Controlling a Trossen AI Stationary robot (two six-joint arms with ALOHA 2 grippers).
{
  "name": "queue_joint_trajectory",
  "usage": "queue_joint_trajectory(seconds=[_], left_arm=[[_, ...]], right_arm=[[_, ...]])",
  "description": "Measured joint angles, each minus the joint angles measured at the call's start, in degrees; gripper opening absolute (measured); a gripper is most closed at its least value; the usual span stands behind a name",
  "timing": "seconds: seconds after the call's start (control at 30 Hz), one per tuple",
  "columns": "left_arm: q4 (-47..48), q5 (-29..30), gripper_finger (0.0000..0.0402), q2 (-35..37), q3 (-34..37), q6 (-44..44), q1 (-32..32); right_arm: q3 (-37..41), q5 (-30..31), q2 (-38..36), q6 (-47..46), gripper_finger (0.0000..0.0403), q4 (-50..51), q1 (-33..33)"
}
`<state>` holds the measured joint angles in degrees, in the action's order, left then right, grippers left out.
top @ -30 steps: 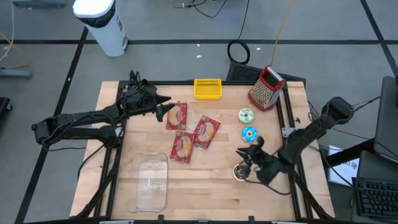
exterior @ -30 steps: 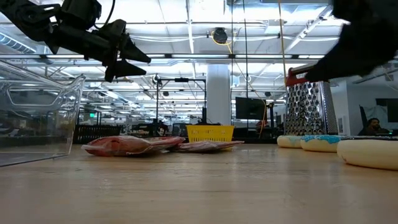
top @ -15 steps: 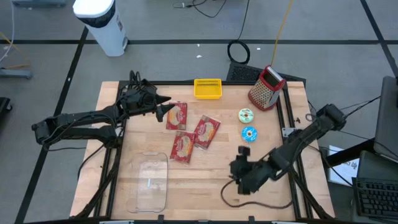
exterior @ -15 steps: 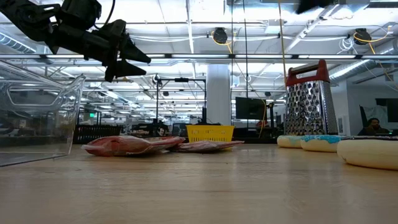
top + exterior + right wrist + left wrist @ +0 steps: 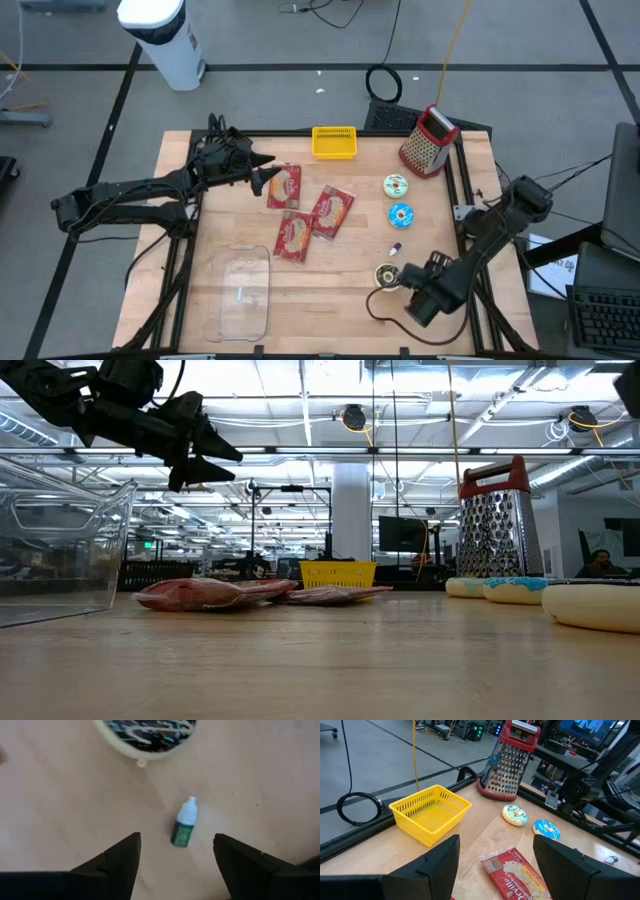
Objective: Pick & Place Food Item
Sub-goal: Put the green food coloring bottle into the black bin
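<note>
Three red food packets point(image 5: 293, 236) point(image 5: 333, 210) point(image 5: 284, 186) lie flat mid-table, with two frosted donuts point(image 5: 400, 214) point(image 5: 396, 185) to their right. A third, dark-frosted donut point(image 5: 386, 275) point(image 5: 150, 732) lies near the front right, with a small green bottle point(image 5: 396, 248) point(image 5: 184, 829) on its side next to it. My right gripper point(image 5: 404, 279) point(image 5: 177, 838) hangs open above them, pointing down, its fingers standing either side of the bottle in the wrist view, clear of it. My left gripper point(image 5: 262, 172) point(image 5: 496, 843) hovers open above the far-left packet.
A clear plastic container point(image 5: 240, 290) stands at the front left. A yellow basket point(image 5: 334, 142) and a metal grater point(image 5: 428, 140) stand along the far edge. Bare wood point(image 5: 330, 300) lies between the container and the right arm.
My right gripper swung toward the table's near edge over the dark-frosted donut, then drew back toward the right edge and tipped to point straight down. The donut and the small bottle now show uncovered. The donut lies where it was.
</note>
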<state>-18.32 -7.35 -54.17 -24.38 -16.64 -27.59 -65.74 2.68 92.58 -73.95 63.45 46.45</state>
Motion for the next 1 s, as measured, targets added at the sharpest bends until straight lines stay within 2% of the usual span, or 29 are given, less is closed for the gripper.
queue_joint_trajectory(seconds=[0.23, 0.5, 0.73, 1.0], left_arm=[[0.05, -0.01, 0.0255, 0.00, 0.00, -0.27, 0.00], [0.23, -0.01, 0.0255, 0.00, 0.00, -0.13, 0.00], [0.23, -0.01, 0.0255, 0.00, 0.00, -0.02, -0.02], [0.23, -0.01, 0.0255, 0.00, 0.00, -0.02, 0.00]], right_arm=[[11.16, -3.00, -3.00, -6.21, 0.0232, -9.79, 1.83], [21.84, -2.81, -5.72, -7.94, 0.0197, -27.71, 2.70], [23.07, -2.69, -6.41, -9.81, 0.0145, -27.29, 2.70], [23.43, 0.79, -9.81, -9.70, 0.0070, -26.76, 2.32]])
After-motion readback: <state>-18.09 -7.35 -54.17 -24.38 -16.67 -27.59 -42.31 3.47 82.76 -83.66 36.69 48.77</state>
